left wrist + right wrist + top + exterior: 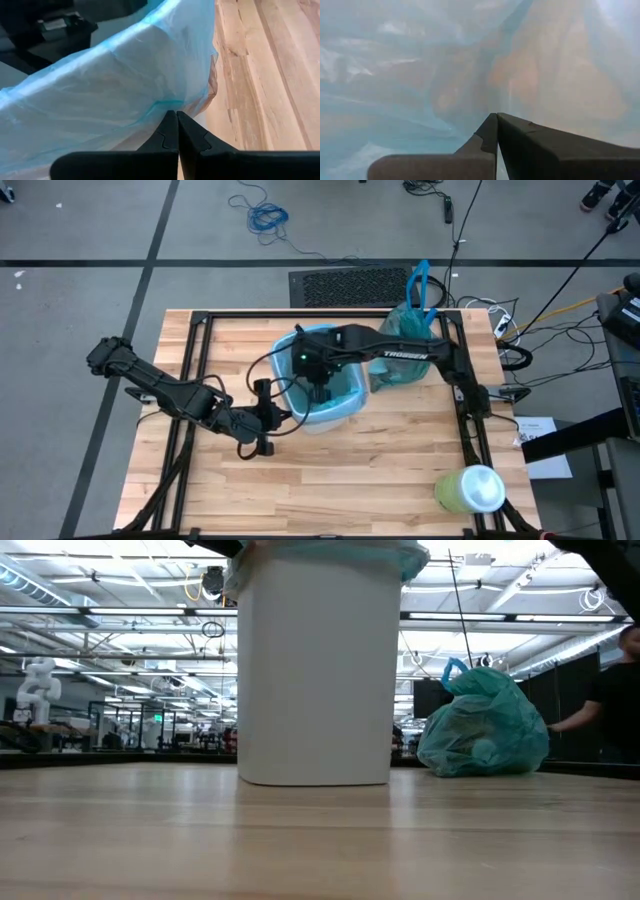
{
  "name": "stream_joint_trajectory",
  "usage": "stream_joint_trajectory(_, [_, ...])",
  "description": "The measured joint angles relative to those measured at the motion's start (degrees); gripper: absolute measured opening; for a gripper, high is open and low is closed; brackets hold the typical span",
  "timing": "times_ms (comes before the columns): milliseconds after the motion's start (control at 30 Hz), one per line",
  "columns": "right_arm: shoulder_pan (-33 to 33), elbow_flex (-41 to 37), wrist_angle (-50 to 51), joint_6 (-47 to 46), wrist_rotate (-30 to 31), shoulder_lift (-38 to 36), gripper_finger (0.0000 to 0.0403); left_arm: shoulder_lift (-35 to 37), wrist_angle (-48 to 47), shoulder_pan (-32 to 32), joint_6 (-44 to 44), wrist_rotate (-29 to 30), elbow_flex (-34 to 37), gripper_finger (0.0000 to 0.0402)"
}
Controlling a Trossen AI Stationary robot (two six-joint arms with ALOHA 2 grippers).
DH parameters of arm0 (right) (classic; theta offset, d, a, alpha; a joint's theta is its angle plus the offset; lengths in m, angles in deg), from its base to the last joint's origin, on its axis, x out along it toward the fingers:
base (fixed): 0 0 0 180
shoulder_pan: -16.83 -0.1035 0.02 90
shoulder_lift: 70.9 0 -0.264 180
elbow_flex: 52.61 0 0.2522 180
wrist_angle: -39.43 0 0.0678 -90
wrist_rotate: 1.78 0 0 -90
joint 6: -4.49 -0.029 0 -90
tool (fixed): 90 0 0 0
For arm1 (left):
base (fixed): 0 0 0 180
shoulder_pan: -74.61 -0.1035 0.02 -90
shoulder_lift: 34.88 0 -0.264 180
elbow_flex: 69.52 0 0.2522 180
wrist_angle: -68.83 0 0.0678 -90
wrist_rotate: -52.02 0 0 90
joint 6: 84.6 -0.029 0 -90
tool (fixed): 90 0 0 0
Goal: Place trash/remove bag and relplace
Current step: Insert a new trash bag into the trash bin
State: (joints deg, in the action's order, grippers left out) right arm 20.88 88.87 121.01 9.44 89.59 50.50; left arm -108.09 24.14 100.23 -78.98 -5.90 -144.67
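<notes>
A white bin (322, 392) (315, 670) stands upright mid-table, lined with the sky-blue bag (345, 402) (100, 85), whose edge is folded over the rim (330, 555). My left gripper (268, 420) (177, 114) is shut at the bin's left near side, on the bag's overhanging edge. My right gripper (318, 388) (497, 116) is shut and reaches down inside the lined bin, with blue plastic all around it. The filled teal-green bag (403, 345) (483, 728) sits on the table right of the bin, its blue handles (420, 285) standing up. No loose scraps show. My left gripper pinches the lower edge of the sky-blue bag's overhang (167, 103) between its fingertips, outside the bin wall, coming slanted downward from the table's left. The plastic above the tips lies draped over the rim. My right gripper's tips are close to the plastic, but I cannot tell if they touch.
A pale-green container with a white top (470, 488) lies near the table's right near corner. Bare wood stretches along the near side (330, 490) and the left. Cables lie on the floor beyond the far edge. A person (615, 690) stands behind the table at the right.
</notes>
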Motion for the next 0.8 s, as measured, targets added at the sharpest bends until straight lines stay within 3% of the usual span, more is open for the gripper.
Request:
stream_joint_trajectory(500, [0.4,0.0,-4.0,-5.1,0.3,-2.6,0.0,0.0,0.0,0.0,0.0,-0.1,0.0,0.0])
stream_joint_trajectory(800, [0.2,0.0,-7.6,3.1,3.6,-6.1,0.0,0.0,-0.2,0.0,0.0,-0.2,0.0,0.0])
